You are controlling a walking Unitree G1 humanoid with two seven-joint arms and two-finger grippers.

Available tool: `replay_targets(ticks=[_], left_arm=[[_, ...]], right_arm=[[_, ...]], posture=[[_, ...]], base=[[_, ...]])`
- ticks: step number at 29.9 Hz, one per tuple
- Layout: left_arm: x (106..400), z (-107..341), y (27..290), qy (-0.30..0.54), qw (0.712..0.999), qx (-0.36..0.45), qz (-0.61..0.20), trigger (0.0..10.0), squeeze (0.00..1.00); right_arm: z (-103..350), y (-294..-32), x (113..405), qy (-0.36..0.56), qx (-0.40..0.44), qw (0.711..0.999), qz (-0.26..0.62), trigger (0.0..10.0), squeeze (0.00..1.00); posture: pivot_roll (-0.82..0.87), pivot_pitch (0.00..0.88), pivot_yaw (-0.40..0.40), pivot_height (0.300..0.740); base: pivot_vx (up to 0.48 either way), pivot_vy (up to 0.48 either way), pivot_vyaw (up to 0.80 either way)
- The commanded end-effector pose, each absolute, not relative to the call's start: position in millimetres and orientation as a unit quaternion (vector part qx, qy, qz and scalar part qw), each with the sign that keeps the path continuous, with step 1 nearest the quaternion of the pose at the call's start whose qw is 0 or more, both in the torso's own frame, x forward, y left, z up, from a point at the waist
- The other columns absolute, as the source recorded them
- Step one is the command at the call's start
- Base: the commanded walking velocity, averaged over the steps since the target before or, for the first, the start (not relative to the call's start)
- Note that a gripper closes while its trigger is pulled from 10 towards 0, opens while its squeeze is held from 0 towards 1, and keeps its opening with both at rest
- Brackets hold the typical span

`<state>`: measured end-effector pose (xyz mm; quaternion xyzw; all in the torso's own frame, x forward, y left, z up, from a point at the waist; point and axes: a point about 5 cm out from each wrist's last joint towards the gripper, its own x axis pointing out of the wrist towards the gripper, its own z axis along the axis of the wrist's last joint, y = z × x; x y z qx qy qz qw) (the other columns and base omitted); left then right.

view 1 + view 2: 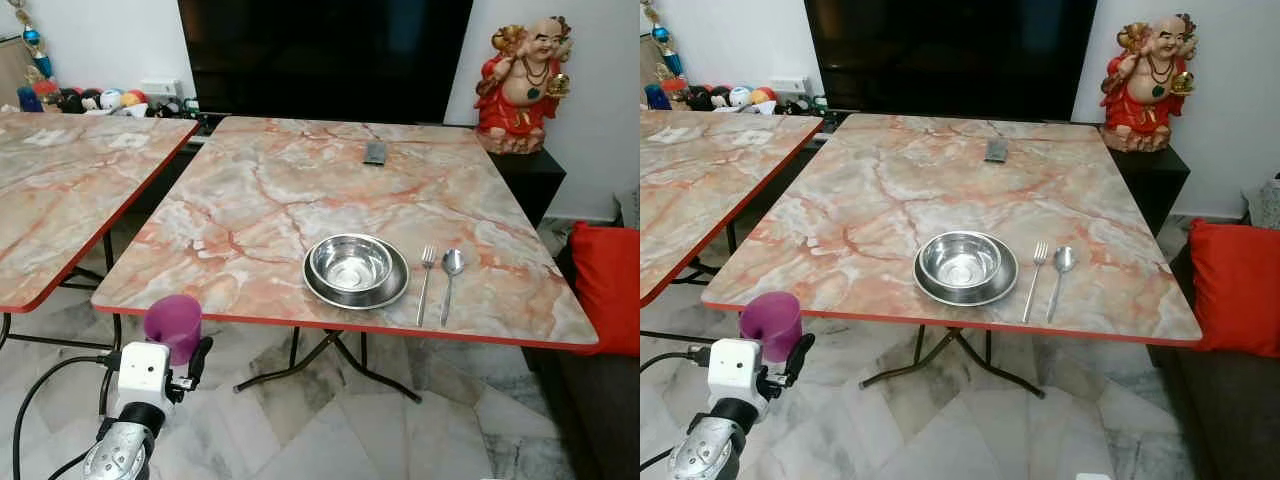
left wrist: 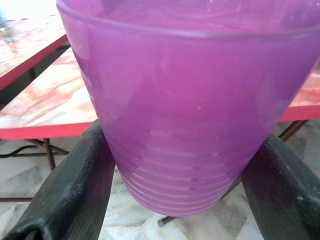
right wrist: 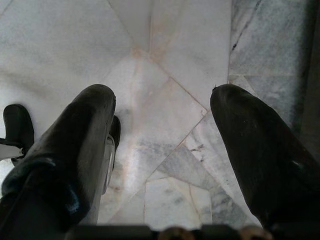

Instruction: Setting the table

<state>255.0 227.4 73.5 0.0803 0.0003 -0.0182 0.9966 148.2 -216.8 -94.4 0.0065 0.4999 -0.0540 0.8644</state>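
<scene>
Your left tool [image 1: 185, 352] grips a purple cup [image 1: 173, 326], its two black fingers [image 2: 75, 185] spread to the cup's width and pressed against either side of the ribbed lower wall. The cup is translucent plastic, tapered, upright, held just off the near edge of the marble-patterned, red-rimmed worktop [image 1: 250, 200]. Your right tool [image 3: 160, 150] hangs wide open and empty over the pale marble floor [image 3: 165, 60]. On the worktop, a round steel bowl [image 1: 351, 263] sits inside a shallow steel plate [image 1: 325, 291]; a fork [image 1: 426, 280] and a spoon [image 1: 450, 280] lie parallel just beside it.
</scene>
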Motion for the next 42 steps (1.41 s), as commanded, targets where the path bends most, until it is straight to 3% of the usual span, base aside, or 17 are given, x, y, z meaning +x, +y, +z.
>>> replay_targets(ticks=[1,24,42], left_arm=[[259,79,224,-0.010,0.997,0.074,-0.023,10.0,0.00],[263,83,221,-0.023,0.998,0.064,-0.020,10.0,0.00],[281,95,207,-0.013,0.996,0.037,-0.081,10.0,0.00]], right_arm=[[-94,-218,150,0.497,0.011,0.865,-0.062,10.0,0.00],[-93,-219,151,0.497,0.007,0.865,-0.061,10.0,0.00],[-93,-219,152,0.497,0.005,0.866,-0.059,10.0,0.00]], posture=[[0.05,0.000,-0.025,0.740],[0.05,0.000,-0.034,0.740],[0.06,0.000,-0.039,0.740]], base=[[0.341,0.000,0.00],[0.344,0.000,-0.07],[0.000,0.000,0.00]])
